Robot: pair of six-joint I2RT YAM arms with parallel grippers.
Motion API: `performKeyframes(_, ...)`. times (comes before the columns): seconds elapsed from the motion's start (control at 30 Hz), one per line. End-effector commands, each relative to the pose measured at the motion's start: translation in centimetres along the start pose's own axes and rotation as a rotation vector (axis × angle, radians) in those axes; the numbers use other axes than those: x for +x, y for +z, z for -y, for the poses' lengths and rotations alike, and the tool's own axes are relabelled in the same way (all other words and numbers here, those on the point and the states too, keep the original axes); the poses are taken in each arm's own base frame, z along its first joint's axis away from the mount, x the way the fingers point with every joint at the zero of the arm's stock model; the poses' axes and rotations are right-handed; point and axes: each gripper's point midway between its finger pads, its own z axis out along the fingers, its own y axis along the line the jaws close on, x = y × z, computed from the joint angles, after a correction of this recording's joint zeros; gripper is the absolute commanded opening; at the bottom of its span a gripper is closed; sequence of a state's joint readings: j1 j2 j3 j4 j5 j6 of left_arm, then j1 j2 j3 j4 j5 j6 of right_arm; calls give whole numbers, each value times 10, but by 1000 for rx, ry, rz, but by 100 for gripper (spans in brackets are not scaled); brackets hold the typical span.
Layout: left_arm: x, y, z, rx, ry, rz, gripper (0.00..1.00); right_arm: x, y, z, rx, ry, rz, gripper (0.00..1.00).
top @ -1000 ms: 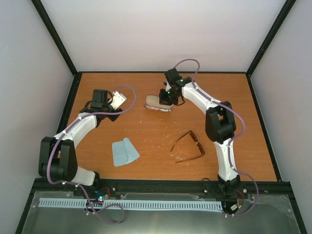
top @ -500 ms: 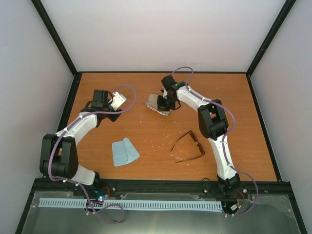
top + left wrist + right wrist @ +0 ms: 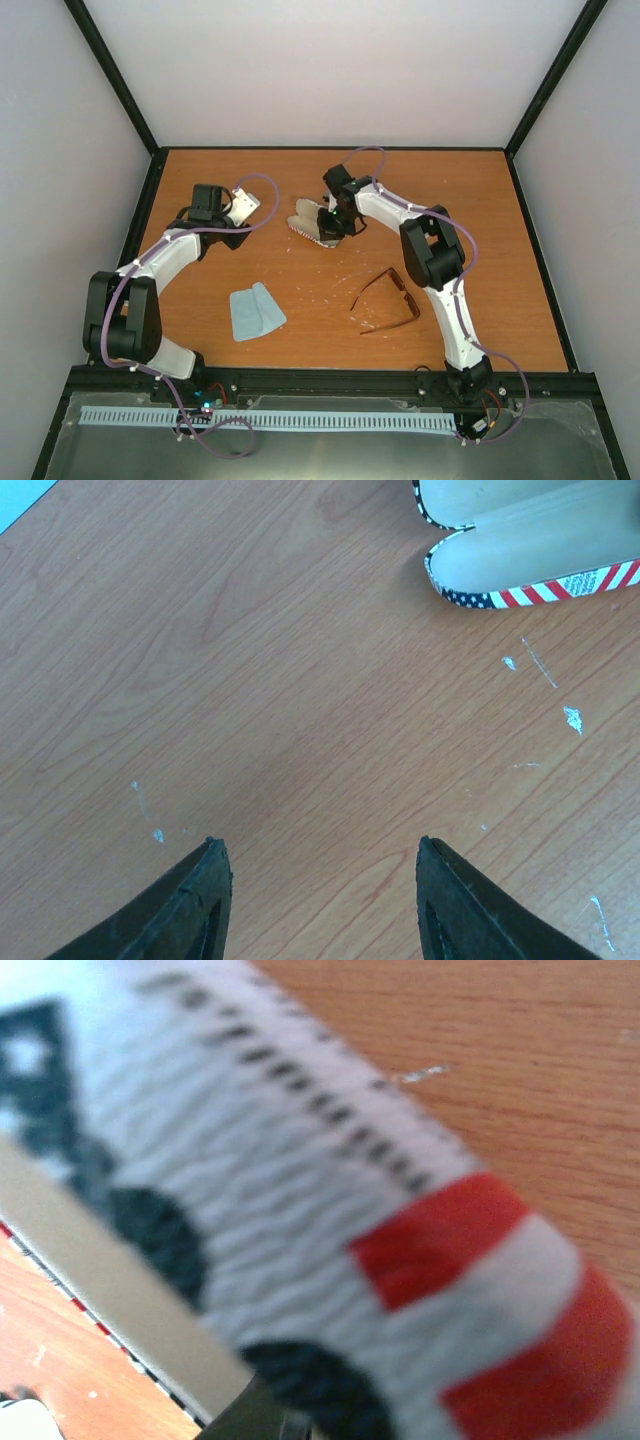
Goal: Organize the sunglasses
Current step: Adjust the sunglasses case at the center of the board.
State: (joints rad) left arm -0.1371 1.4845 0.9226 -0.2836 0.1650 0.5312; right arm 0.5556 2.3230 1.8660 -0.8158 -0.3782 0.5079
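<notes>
Wooden table (image 3: 505, 260), striped case (image 3: 306, 226) open, blue cloth (image 3: 256, 311), sunglasses (image 3: 403, 292) apart

We see a blurred striped case (image 3: 330, 1220), red, white and dark, filling the view. Orange-brown table (image 3: 500, 1050) lies behind.

My right hand (image 3: 333, 218) has swung left and a little nearer to me over the last second. My right arm (image 3: 432, 250) has folded in closer behind it. The striped case (image 3: 305, 222) has gone along in my pinch. 1 second ago it lay flat on the bench (image 3: 300, 290), looking shut, its long side running across. Now it sits further left, turned to a slant and gaping open, with 1 shell tipped up and its pale lining showing. The purple cable (image 3: 365, 150) over that arm has sunk into a lower loop.
</notes>
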Motion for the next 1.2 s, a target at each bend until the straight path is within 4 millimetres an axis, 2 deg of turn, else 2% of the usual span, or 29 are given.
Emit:
performKeyframes(0.0, -13, -1, -8, -6, -28, 47, 52, 3, -20, -6, 104, -83, 45, 7)
performKeyframes(0.17, -20, 0, -9, 0, -59, 68, 55, 6, -39, -14, 356, -233, 150, 7)
performKeyframes(0.4, -24, 0, -10, -1, -88, 93, 57, 23, -43, -21, 522, -323, 221, 7)
performKeyframes(0.57, -19, -1, -4, 10, -101, 100, 58, 44, -28, -14, 584, -352, 191, 6)
performKeyframes(0.63, -17, -2, -1, 15, -105, 103, 58, 48, -28, -12, 609, -349, 200, 6)
performKeyframes(0.67, -16, -3, 0, 15, -106, 103, 58, 48, -31, -9, 619, -336, 212, 5)
performKeyframes(0.8, -14, -9, 0, 4, -101, 100, 59, 41, -68, -12, 586, -271, 315, 6)
performKeyframes(0.93, -11, -14, 0, -12, -94, 94, 59, 23, -106, -2, 469, -153, 423, 7)
performKeyframes(1.03, -11, -17, 0, -15, -100, 92, 60, 14, -110, 12, 401, -101, 416, 8)
performKeyframes(1.17, -12, -21, -2, -22, -104, 93, 60, 10, -100, 18, 405, -129, 377, 7)
